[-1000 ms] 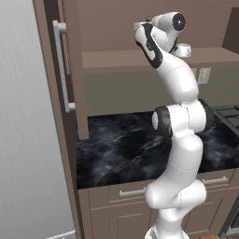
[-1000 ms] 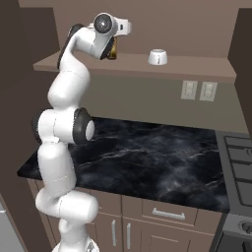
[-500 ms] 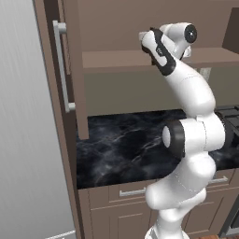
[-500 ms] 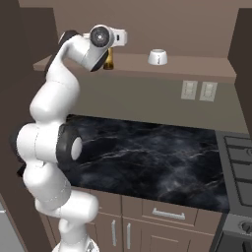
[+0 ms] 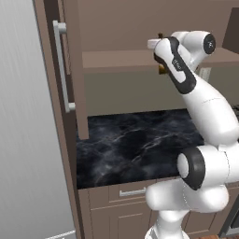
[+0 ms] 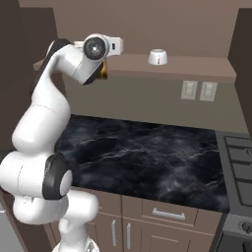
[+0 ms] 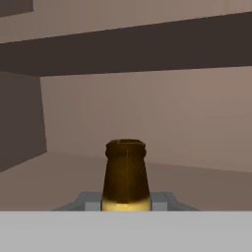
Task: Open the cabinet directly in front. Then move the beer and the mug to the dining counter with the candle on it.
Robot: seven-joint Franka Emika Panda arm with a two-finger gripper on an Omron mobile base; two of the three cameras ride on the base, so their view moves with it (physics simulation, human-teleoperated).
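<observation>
The cabinet stands open, its door (image 5: 77, 70) swung out to the left with a long silver bar handle (image 5: 60, 65). My gripper (image 7: 125, 203) is shut on the beer (image 7: 125, 172), whose amber neck rises between the grey finger pads (image 7: 88, 202). The beer (image 6: 102, 73) hangs under my hand at the front edge of the cabinet shelf (image 6: 187, 63); in the left base view the beer (image 5: 162, 69) peeks out behind my wrist. The white mug (image 6: 157, 57) stands on the shelf, to the right of the gripper. The dining counter and the candle are out of view.
A black marble worktop (image 6: 147, 157) over brown drawers lies below the shelf. A stove (image 6: 241, 162) sits at its right end. Two wall outlets (image 6: 197, 90) are on the backsplash. A tall grey panel (image 5: 23, 140) stands to the left of the open door.
My hand has drawn back and down from inside the cabinet, bringing the beer to the shelf's front edge. My elbow has swung outward. The mug has not moved.
</observation>
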